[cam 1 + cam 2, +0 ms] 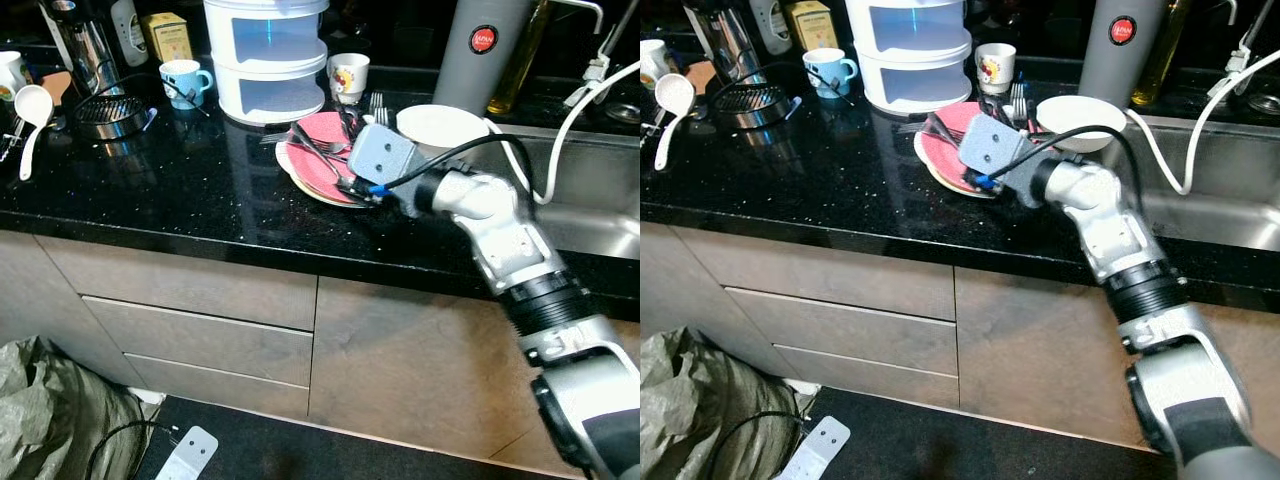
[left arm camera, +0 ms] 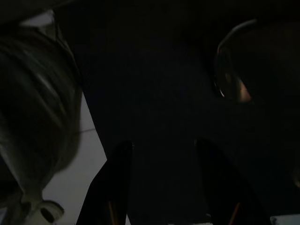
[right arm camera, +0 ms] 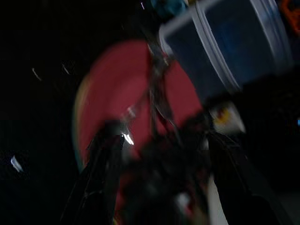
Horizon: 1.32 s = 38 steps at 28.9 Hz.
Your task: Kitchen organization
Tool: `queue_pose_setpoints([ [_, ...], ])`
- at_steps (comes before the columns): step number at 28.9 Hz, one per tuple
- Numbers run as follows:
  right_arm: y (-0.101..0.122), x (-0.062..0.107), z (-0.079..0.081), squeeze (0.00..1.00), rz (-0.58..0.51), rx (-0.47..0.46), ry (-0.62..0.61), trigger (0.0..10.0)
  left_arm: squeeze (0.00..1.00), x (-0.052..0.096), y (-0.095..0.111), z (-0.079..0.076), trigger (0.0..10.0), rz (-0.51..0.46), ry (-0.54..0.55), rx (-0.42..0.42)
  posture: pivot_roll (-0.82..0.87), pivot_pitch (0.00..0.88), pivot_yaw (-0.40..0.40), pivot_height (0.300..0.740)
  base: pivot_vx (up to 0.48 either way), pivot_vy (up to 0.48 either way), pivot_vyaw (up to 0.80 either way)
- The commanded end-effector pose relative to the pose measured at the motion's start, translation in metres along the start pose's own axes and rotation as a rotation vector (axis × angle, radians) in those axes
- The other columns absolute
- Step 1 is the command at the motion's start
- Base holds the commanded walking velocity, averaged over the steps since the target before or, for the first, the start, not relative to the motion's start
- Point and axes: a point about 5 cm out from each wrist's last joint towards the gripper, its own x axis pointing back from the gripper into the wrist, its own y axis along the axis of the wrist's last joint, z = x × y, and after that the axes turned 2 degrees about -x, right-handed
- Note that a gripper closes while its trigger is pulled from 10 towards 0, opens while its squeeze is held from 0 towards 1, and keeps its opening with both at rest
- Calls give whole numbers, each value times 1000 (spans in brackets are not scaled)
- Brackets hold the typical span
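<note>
Countertop (image 1: 170, 190), black speckled stone, lay bare along its front edge, left of the round red plate (image 1: 952, 150). We saw metal forks (image 1: 320, 148) across that plate, with a white tiered container (image 1: 268, 60) behind it and a white bowl (image 1: 1080, 122) beside it. The right gripper (image 1: 352, 186) reached over the plate's near rim, arm bent; its finger spread we could not tell. The left gripper (image 2: 161, 187) hung in shade, fingers apart.

The right gripper (image 1: 352, 186) hides part of the red plate (image 1: 322, 135), its fingers blurred.
</note>
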Motion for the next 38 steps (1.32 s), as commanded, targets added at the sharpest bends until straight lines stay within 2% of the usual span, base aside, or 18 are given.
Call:
queue_pose_setpoints([
  [1, -5, 8, -4, 0, 25, 32, 52, 10000, 0, 0, 0, -2, 10000, -9, -7, -7, 27, 60, -1, 740, 0, 0, 0],
  [2, -5, 8, -4, 0, 25, 32, 52, 10000, 0, 0, 0, -2, 10000, -9, -7, -7, 27, 60, -1, 740, 0, 0, 0],
  [5, -26, 33, -14, 0, 115, 34, 116, 10000, 0, 0, -1, -2, 10000, -7, -10, -20, 27, 65, 2, 740, 0, 0, 0],
  [9, -36, 44, -13, 0, 155, 32, 189, 10000, 0, 0, -1, -2, 10000, -8, -10, -22, 26, 69, 1, 740, 0, 0, 0],
  [10, -42, 47, -9, 0, 183, 42, 240, 10000, 0, 0, 0, -1, 10000, -10, -9, -25, 29, 80, 0, 740, 0, 0, 0],
  [15, -50, 47, -1, 0, 236, 70, 297, 10000, 0, 0, 0, -1, 10000, -13, -7, -25, 27, 87, 2, 740, 0, 0, 0],
  [19, -52, 47, -1, 0, 247, 81, 291, 10000, 0, 0, 0, -1, 10000, -14, -7, -26, 27, 89, 1, 740, 0, 0, 0],
  [23, -54, 38, -12, 0, 301, 131, 116, 10000, 0, 0, 0, 0, 10000, -16, -8, -30, 24, 94, 4, 740, 0, 0, 0],
  [29, -53, 36, -12, 0, 314, 170, 104, 10000, 0, 0, 1, 0, 10000, -16, -5, -29, 25, 100, 5, 740, 0, 0, 0],
  [30, -53, 35, -11, 0, 314, 176, 107, 9490, 0, 0, 1, 0, 10000, -16, -3, -25, 24, 99, 5, 740, 0, 0, 0],
  [31, -53, 35, -11, 0, 314, 176, 107, 9490, 0, 0, 1, 0, 10000, -16, -3, -25, 24, 99, 5, 740, 0, 0, 0],
  [32, -53, 35, -9, 0, 321, 196, 129, 4392, 0, 0, 1, 0, 10000, -17, -2, -22, 25, 101, 4, 740, 0, 0, 0],
  [34, -53, 35, -8, 0, 322, 203, 131, 4039, 0, 0, 1, 0, 10000, -18, -2, -22, 25, 99, 5, 740, 0, 0, 0],
  [35, -52, 35, -9, 0, 326, 217, 132, 2157, 0, 0, 1, 0, 10000, -19, -2, -22, 25, 99, 5, 740, 0, 0, 0],
  [36, -53, 34, -9, 0, 329, 227, 128, 2157, 0, 0, 1, 0, 10000, -19, -2, -22, 25, 100, 4, 740, 0, 0, 0],
  [37, -52, 34, -11, 0, 329, 234, 124, 0, 0, 0, 1, 0, 10000, -20, -2, -23, 24, 100, 4, 740, 0, 0, 0],
  [38, -52, 34, -11, 0, 329, 234, 124, 0, 0, 0, 1, 0, 10000, -20, -2, -23, 24, 100, 4, 740, 0, 0, 0],
])
